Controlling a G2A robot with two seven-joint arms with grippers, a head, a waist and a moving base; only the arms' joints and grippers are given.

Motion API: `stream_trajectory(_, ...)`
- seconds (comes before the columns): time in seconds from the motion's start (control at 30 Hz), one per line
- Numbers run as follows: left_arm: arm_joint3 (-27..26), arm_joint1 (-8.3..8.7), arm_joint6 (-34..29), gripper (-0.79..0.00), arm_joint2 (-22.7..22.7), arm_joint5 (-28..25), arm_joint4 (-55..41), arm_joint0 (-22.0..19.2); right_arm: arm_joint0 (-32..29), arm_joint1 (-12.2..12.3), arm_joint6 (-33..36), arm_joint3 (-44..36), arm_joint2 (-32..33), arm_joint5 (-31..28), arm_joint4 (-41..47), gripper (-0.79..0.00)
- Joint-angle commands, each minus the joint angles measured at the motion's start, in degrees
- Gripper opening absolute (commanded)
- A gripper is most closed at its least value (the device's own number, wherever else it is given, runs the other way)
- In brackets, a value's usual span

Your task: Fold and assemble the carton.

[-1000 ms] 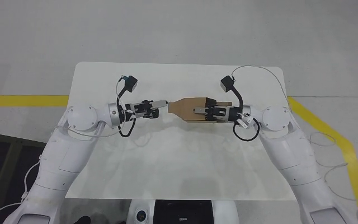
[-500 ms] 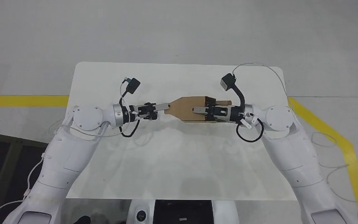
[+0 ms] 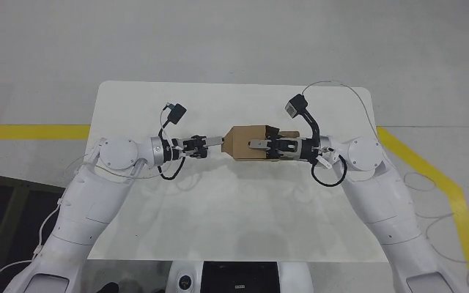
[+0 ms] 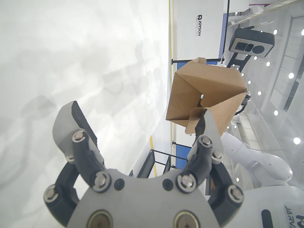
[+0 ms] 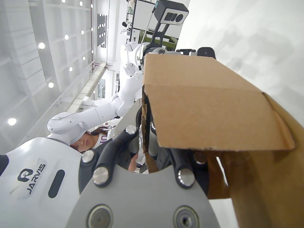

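Edged closer to the carton (image 3: 245,139) over the last 1 s: left tool (image 3: 214,139), spread wide, 1 finger (image 4: 210,125) touching its end flap. Held over the tabletop (image 3: 220,212) centre, far end clamped tight in the right tool (image 3: 268,145).

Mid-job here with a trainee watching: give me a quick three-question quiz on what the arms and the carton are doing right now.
1. True or false: the left gripper is shut on the carton.
2. Which gripper holds the carton? A) left B) right C) both
3. Fill in: the carton is held ____ the white table.
Key: 1 false, its fingers are spread open. 2 B, the right gripper. 3 above.
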Motion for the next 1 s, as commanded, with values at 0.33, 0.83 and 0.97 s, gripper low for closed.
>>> stream_trajectory(0.33,0.27,-0.3,-1.74,0.0,0.63,-1.23,-3.63,-0.36,0.7,-0.66,0.73,1.25,-1.79,-2.12,5.11,-0.785)
stream_trajectory(0.83,1.49,-0.72,-3.76,0.0,1.83,-2.89,-7.72,-0.47,1.79,-1.41,1.25,3.41,-3.17,-4.26,8.71,-0.785)
stream_trajectory(0.97,1.31,-0.93,-3.79,0.0,2.45,-3.07,-8.35,-0.96,2.01,-1.48,1.43,3.35,-3.35,-4.29,8.43,-0.785)
